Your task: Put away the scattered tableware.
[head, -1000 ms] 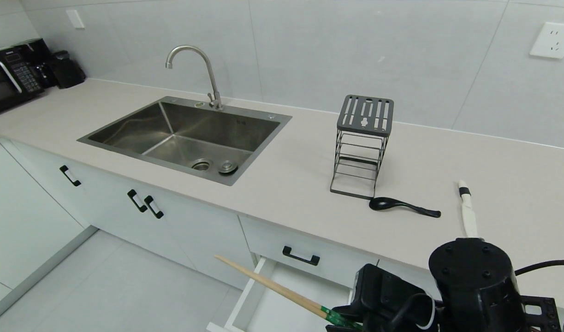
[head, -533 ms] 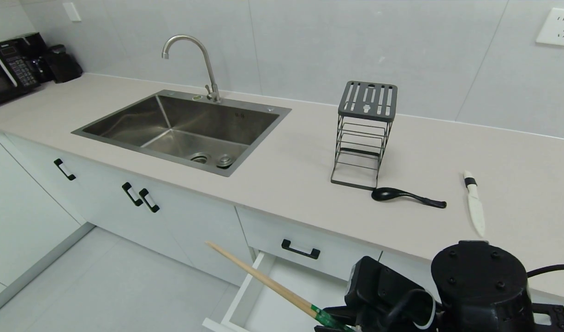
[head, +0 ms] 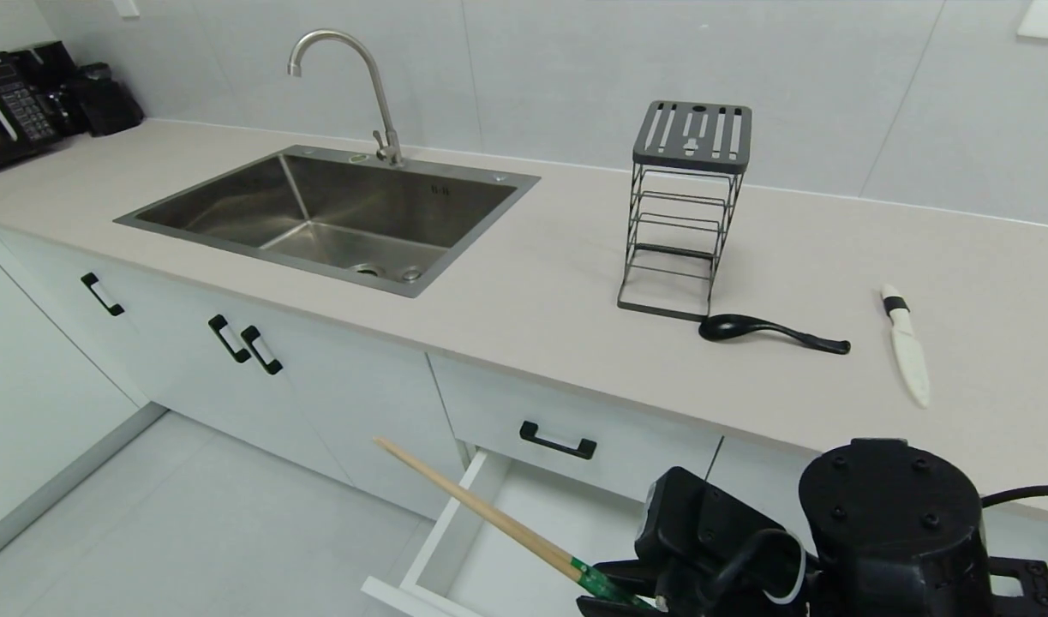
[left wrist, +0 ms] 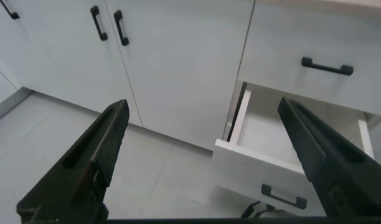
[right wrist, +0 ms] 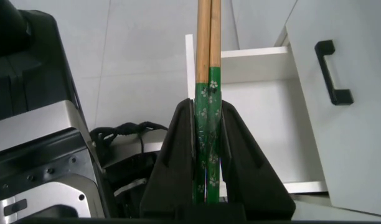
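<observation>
the right pincer (right wrist: 206,111) is clamped on a pair of wooden chopsticks (right wrist: 206,37), its two black fingers pressed against the green, flower-printed ends. in the head view this pincer (head: 628,591) sits low, below the worktop's front edge, and the chopsticks (head: 481,506) slant out from it to the left and upward, side by side and touching. their bare tips end in front of the white cupboard face.

directly under and beyond the right pincer is an open white drawer (right wrist: 265,118). the chopsticks cross above its left wall (head: 442,536). just above that drawer is a shut drawer front with a black handle (head: 558,441).

the left pincer (left wrist: 202,106) has its fingers wide apart and holds nothing. it hangs over the grey floor in front of the cupboards, with the open drawer (left wrist: 240,118) beyond it and to its right.

farther from the right pincer, up on the worktop (head: 532,300), a black spoon (head: 772,330) lies flat with its bowl just beside the foot of a dark wire rack (head: 682,210). a white knife (head: 905,347) lies to the right of the spoon, apart from it. well off to the left of both pincers a steel sink (head: 198,224) is set into the worktop, with a curved tap (head: 352,77) behind it, and a black microwave (head: 5,94) stands at the far left end.
</observation>
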{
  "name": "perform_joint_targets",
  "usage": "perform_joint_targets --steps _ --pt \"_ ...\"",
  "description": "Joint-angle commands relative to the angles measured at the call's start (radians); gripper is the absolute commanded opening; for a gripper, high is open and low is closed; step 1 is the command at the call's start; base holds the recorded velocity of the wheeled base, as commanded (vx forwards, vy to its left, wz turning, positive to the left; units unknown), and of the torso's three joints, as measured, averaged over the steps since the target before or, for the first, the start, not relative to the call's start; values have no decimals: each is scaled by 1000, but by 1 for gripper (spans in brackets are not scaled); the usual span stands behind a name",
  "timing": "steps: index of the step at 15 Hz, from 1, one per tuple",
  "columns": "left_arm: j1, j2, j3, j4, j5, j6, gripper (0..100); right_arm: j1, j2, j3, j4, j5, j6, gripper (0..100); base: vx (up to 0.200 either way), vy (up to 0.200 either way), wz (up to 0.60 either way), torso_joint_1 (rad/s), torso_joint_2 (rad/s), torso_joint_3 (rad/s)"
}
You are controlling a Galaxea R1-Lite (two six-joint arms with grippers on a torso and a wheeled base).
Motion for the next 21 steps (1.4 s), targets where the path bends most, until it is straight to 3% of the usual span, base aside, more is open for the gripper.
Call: perform_joint_targets --steps 1,13,21 --pt "0 0 0 0 0 0 100 1 3 -13 -1 1 0 0 0 0 0 -256 500 242" --pt "0 0 0 0 0 0 100 -13 86 -96 1 10 -52 0 0 0 0 -188 366 177" --pt "0 0 0 0 0 0 100 -98 184 -148 53 11 -72 0 0 0 0 -253 389 150"
